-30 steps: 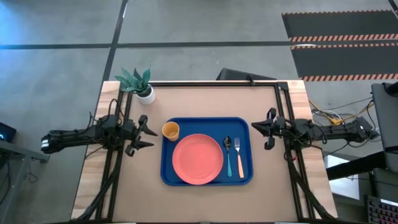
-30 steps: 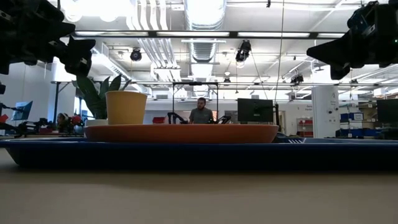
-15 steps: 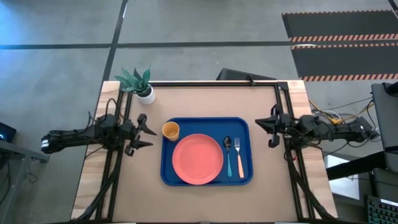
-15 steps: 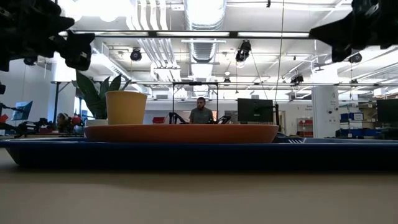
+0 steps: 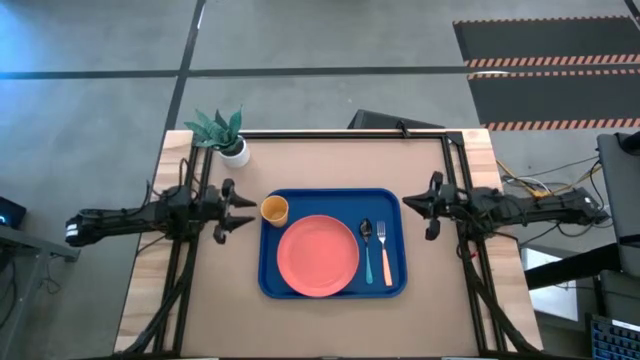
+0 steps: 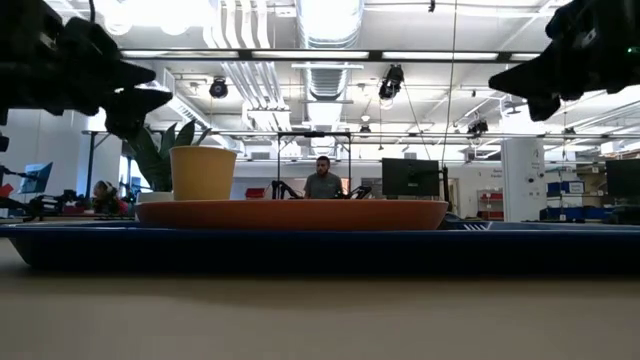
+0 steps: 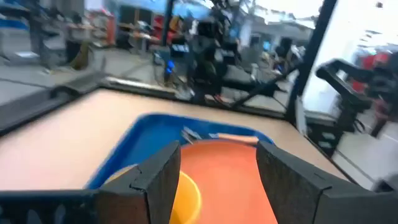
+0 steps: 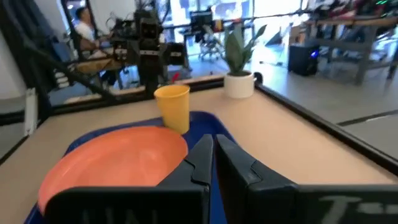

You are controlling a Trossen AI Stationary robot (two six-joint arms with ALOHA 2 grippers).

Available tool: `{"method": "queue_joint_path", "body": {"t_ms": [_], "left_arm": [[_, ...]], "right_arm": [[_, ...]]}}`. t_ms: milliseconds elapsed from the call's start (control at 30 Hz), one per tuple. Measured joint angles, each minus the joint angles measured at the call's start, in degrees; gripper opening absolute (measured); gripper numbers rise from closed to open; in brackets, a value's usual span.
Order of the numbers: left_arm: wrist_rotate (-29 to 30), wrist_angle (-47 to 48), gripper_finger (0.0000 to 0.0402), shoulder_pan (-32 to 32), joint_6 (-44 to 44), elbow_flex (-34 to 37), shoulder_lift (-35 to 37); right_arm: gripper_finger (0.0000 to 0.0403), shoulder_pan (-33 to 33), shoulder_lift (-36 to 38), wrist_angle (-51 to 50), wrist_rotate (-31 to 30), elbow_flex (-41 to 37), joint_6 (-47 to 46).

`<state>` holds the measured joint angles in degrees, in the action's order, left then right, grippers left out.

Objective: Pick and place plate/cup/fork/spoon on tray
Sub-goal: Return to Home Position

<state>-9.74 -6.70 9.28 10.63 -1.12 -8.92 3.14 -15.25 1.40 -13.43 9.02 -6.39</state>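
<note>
The blue tray [image 5: 333, 194] lies mid-table. On it rest the coral plate [image 5: 318, 255], the orange-yellow cup [image 5: 274, 210] upright at its far left corner, the blue-handled spoon [image 5: 366, 248] and the orange-handled fork [image 5: 385, 254], side by side right of the plate. My left gripper [image 5: 243, 210] hovers open just left of the tray, pointing at the cup [image 7: 186, 196]. My right gripper [image 5: 408, 203] hovers shut just right of the tray, above table height [image 6: 510, 80], and holds nothing.
A white pot with a green plant [image 5: 228, 140] stands at the table's far left corner. Dark frame rails [image 5: 455, 180] run along the far edge and both sides. Bare tabletop [image 5: 330, 320] lies near the front edge.
My left gripper has moved a little toward the tray and sunk slightly. My right gripper drew back up and toward the table's right edge, then came back down toward the tray. The tableware has stayed in place.
</note>
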Motion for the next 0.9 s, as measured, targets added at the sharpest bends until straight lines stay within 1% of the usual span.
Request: {"method": "queue_joint_path", "body": {"t_ms": [67,133,200,300,367,467,567,633,733,900], "left_arm": [[2.2,-0.1,0.0194,0.0,0.0,-0.5,0.0],[4.6,0.6,0.0194,0.0,-0.1,-1.2,-0.1],[5.4,3.4,0.0194,0.0,-0.2,-1.9,-0.4],[5.6,9.4,0.0194,0.0,2.3,-3.6,-0.7],[5.6,10.8,0.0194,0.0,3.4,-3.8,-0.8],[5.6,9.7,0.0194,0.0,3.0,-3.9,-0.8],[5.5,6.7,0.0194,0.0,2.5,-4.6,-0.7],[3.5,5.7,0.0194,0.0,1.0,-6.3,-0.7],[-0.8,7.1,0.0194,-0.4,-2.7,-9.8,-0.6],[-1.5,20.1,0.0194,-1.2,-6.3,-16.9,1.7]], "right_arm": [[0.0009,0.0,-1.0,3.1,-2.6,-0.8,0.0],[0.0009,0.0,-2.1,4.9,-6.4,-1.1,0.4],[0.0009,0.0,-3.3,5.5,-8.5,-1.1,1.1],[0.0009,0.0,-5.0,5.6,-9.1,-1.1,0.9],[0.0009,0.0,-6.1,5.8,-9.1,-1.1,0.3],[0.0009,0.0,-7.8,8.8,-9.7,-1.2,0.4],[0.0009,0.0,-9.5,15.6,-9.8,-1.2,4.3],[0.0009,0.0,-10.3,18.4,-9.7,-0.7,7.2],[0.0009,0.0,-10.8,17.1,-9.6,1.3,8.7],[0.0009,1.3,-9.9,7.3,-9.1,5.9,11.1]]}}
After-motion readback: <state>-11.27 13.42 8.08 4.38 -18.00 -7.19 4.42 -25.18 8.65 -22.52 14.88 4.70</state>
